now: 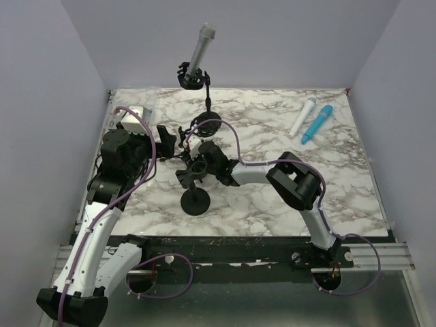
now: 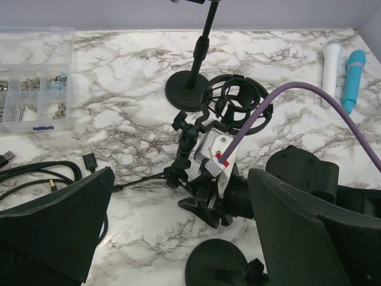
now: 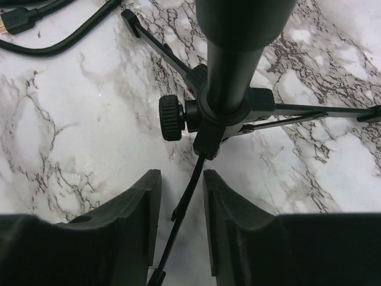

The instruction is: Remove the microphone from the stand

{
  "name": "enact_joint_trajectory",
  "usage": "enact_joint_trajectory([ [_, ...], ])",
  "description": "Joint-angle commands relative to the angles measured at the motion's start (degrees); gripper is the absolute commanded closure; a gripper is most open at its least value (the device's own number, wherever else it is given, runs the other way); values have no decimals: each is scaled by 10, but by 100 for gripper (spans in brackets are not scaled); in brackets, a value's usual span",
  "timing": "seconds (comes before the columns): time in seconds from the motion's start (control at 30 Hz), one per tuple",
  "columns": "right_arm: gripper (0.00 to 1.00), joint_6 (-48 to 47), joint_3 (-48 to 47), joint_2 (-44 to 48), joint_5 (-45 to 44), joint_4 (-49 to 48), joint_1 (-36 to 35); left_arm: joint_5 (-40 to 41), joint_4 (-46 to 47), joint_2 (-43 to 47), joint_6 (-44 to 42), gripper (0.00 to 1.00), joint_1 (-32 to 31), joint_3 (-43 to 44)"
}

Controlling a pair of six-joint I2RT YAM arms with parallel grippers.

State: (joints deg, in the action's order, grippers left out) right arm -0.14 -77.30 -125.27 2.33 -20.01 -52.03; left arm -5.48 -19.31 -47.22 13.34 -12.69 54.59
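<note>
At left, the left end effector gapes wide, holding nothing. Far centre, the microphone sits tilted in the stand; a clean removal likely means gripping its body and drawing along its axis. The right end effector, barely parted, straddles a tripod leg.

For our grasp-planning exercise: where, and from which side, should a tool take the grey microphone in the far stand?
Probably the bare barrel of the grey microphone, above the black clip, approached from the near side. It leans upward out of the clip, leaving that slim, straight length exposed.
</note>
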Motion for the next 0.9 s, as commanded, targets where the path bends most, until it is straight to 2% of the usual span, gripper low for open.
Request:
enact_joint_trajectory([
  [0.0,53,23,2,21,-16,13,2,26,14,9,1,1,6,-7],
  [0.1,41,34,35,62,-56,15,4,26,15,9,3,1,6,-7],
  [0.27,29,79,102,137,-87,14,18,19,16,7,6,1,7,-7],
  [0.4,24,103,150,195,-75,15,31,15,16,6,8,1,8,-7],
  [0.53,23,117,199,242,-94,11,46,18,16,8,7,1,8,-8],
  [0.67,24,162,239,287,-70,-28,109,16,15,6,9,1,8,-8],
  [0.77,24,169,231,295,-40,-64,148,10,17,5,11,1,8,-8],
  [0.87,25,167,177,265,-31,-66,176,9,18,7,11,2,8,-9],
])
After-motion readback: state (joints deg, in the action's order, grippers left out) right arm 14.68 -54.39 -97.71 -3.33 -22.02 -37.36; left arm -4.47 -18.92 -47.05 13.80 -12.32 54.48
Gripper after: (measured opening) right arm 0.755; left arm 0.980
